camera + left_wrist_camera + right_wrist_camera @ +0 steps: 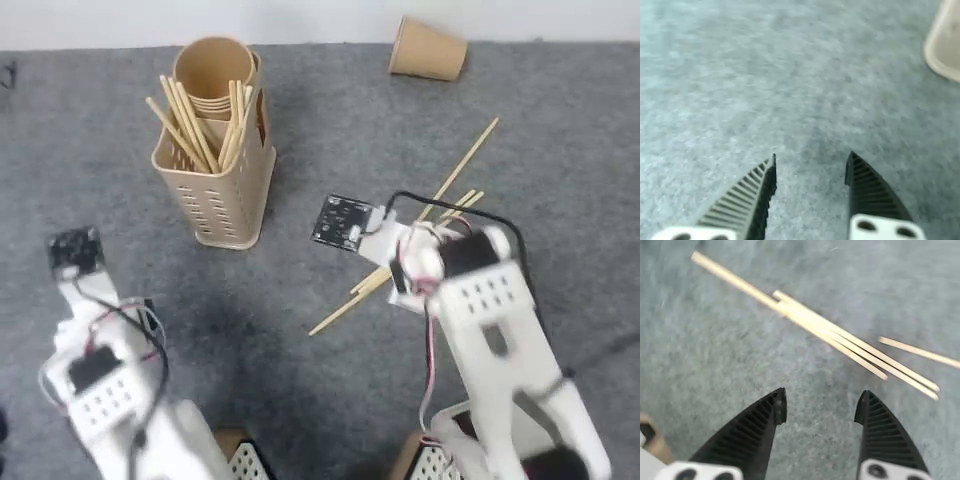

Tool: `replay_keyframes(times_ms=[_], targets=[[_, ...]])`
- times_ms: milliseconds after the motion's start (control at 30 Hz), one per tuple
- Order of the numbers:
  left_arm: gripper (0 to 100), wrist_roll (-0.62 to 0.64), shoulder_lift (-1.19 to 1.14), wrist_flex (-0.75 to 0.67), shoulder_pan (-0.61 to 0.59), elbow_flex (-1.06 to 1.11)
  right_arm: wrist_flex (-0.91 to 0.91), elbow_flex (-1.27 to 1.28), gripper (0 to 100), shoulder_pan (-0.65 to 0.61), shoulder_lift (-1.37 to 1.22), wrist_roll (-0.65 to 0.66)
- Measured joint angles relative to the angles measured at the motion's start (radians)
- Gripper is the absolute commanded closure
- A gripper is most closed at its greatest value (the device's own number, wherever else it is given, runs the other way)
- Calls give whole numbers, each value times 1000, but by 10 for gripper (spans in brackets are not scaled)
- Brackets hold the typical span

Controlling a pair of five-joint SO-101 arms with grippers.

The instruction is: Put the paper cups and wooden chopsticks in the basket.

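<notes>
A beige slotted basket (218, 190) stands upright at the back left, with stacked paper cups (212, 72) and several wooden chopsticks (190, 125) in it. Another paper cup (427, 50) lies on its side at the far edge of the carpet. Several loose chopsticks (352, 298) lie slantwise on the carpet, partly under the right arm (480, 290). My right gripper (824, 392) is open just above the carpet, and the loose chopsticks (840, 335) lie a short way beyond its tips. My left gripper (811, 157) is open over bare carpet, with a corner of the basket (945, 45) off to one side.
Grey carpet (330, 120) covers the table. The left arm (95, 360) stands at the front left, some way in front of the basket. One single chopstick (468, 158) lies apart toward the back right.
</notes>
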State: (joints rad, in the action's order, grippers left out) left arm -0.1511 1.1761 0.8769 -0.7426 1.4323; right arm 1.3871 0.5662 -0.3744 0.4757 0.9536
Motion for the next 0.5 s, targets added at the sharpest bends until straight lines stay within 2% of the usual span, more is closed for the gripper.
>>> replay_keyframes(times_ms=[100, 233, 500], targets=[[791, 6, 265, 58, 3, 95, 5, -29, 768, -5, -133, 133], [791, 6, 583, 207, 29, 144, 6, -89, 768, -3, -279, 279], [791, 6, 519, 163, 32, 146, 25, -239, 768, 6, -500, 494]])
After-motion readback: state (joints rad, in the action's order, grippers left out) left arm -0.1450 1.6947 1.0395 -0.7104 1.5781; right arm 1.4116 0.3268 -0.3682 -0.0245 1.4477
